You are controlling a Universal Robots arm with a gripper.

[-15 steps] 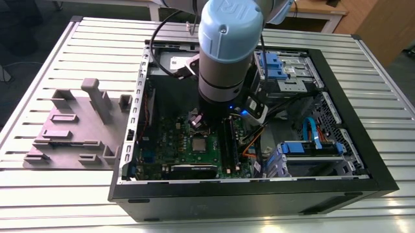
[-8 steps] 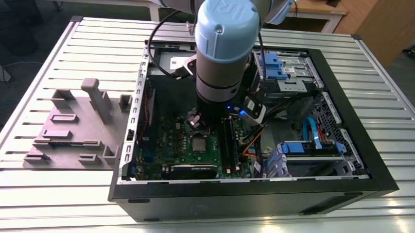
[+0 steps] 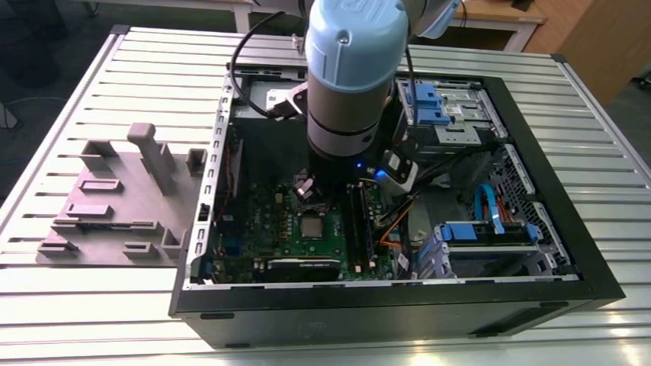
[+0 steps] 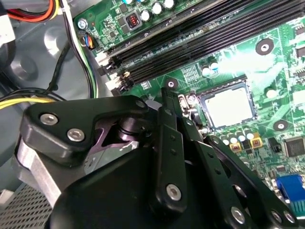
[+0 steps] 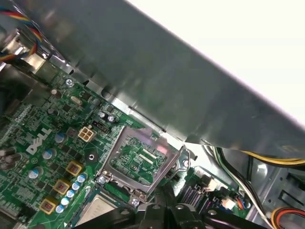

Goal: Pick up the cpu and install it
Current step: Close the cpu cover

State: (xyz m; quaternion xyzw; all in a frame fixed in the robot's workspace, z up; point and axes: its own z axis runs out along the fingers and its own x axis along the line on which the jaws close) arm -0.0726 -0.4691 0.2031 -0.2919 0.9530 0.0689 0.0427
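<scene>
Robotics laboratory or workshop. An industrial robot arm (image 3: 351, 76) is hanging over an open computer case (image 3: 407, 309) that is lying on a slotted aluminium surface (image 3: 102, 320); a grey parts fixture (image 3: 117, 206) is sitting beside it, wooden furniture (image 3: 595, 38) standing behind.

a maker's logo in large white letters (image 5: 39, 140) stood printed on the green motherboard (image 5: 24, 117) in the first wrist view, just beside a row of blue-topped capacitors (image 5: 48, 154). in the second wrist view fine white markings lay next to many parts across the board, all too small to read. a black chip (image 4: 294, 146) near the board's edge bore faint print that could not be made out. the pale top of the cpu (image 4: 229, 107) showed nothing legible.
</scene>
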